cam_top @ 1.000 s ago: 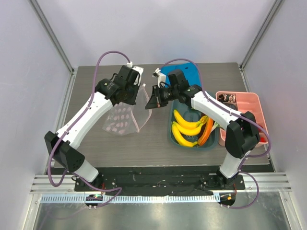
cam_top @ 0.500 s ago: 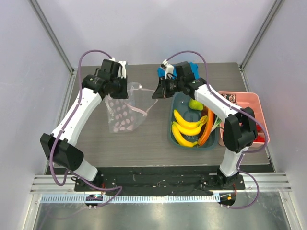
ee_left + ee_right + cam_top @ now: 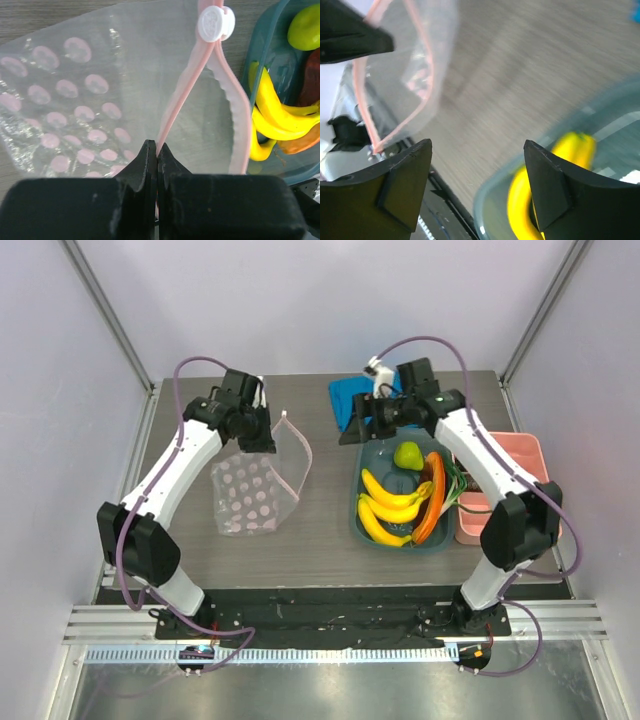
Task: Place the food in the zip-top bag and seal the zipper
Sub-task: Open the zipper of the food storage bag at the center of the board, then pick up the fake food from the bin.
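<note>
The left gripper (image 3: 156,150) is noted clenched on the pink zipper (image 3: 176,105) of the dotted bag (image 3: 252,495). The bag is lifted left of centre in the top view, its mouth spread, with the white slider (image 3: 216,23) seen at the top of the left wrist view. The right gripper (image 3: 477,175) is recorded released, jaws apart with nothing between them, at the upper edge of the teal tub (image 3: 357,512), in which the bananas (image 3: 388,502), carrot (image 3: 432,495), pear (image 3: 407,454) and green onion (image 3: 453,488) are found, right of centre.
</note>
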